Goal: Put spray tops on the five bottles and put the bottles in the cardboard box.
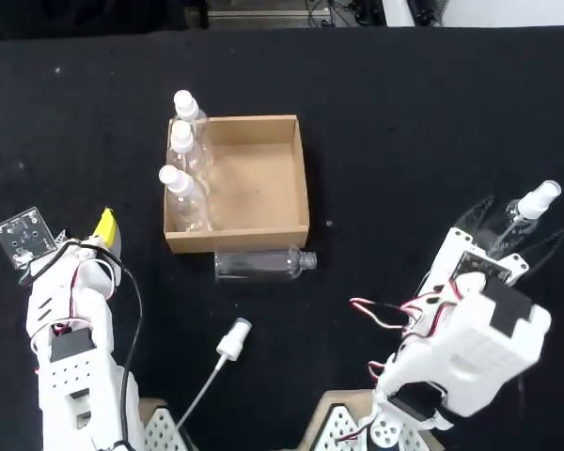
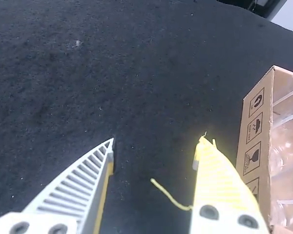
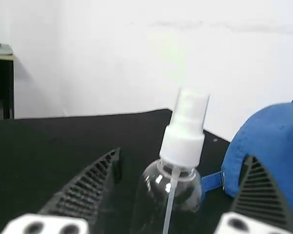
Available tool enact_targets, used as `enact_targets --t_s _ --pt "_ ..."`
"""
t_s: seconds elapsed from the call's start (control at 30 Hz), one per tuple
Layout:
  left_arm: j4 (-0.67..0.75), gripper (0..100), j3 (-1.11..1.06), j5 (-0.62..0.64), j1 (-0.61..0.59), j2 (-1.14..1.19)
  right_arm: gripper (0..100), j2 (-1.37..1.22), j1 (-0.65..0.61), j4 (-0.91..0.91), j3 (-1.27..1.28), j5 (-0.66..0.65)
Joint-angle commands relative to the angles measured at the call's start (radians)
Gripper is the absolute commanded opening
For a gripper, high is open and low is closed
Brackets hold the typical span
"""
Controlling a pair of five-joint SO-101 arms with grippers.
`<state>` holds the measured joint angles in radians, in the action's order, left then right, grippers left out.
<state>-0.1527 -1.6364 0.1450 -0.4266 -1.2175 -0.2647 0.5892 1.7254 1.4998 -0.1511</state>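
**Right pincer open around a topped bottle**

The right pincer (image 1: 517, 225) stands open around a topped bottle (image 1: 524, 212) at the right of the worktop (image 1: 404, 113). The left pincer (image 2: 157, 141) gapes beside the cardboard box (image 1: 301, 178), which holds three topped bottles (image 1: 190, 178). An uncapped bottle (image 1: 263, 264) lies just in front of the box, with a loose spray top (image 1: 233, 340) nearby

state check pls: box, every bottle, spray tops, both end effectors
Cardboard box: open-topped, three bottles inside.
Boxed bottles: upright, spray tops on.
Bottle by box: on its side, neck uncapped.
Loose spray top: lying unattached.
Fifth bottle: spray top on, outside box.
Right end effector: open, straddling fifth bottle.
Left end effector: open, empty.
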Motion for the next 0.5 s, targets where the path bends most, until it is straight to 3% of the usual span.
enact_targets --t_s 0.0,0.1,0.37,0.47 --pt "0.023 25 0.007 -0.011 0.012 -0.006 33.6 0.142 0.008 0.009 0.054 -0.008" --pt "0.023 25 0.007 -0.011 0.012 -0.006 33.6 0.229 0.038 -0.095 0.062 -0.005" --pt "0.023 25 0.007 -0.011 0.012 -0.006 33.6 0.504 0.1 -0.73 -0.064 -0.002" --pt "0.023 25 0.007 -0.011 0.012 -0.006 33.6 0.588 0.069 -0.856 -0.071 -0.002"
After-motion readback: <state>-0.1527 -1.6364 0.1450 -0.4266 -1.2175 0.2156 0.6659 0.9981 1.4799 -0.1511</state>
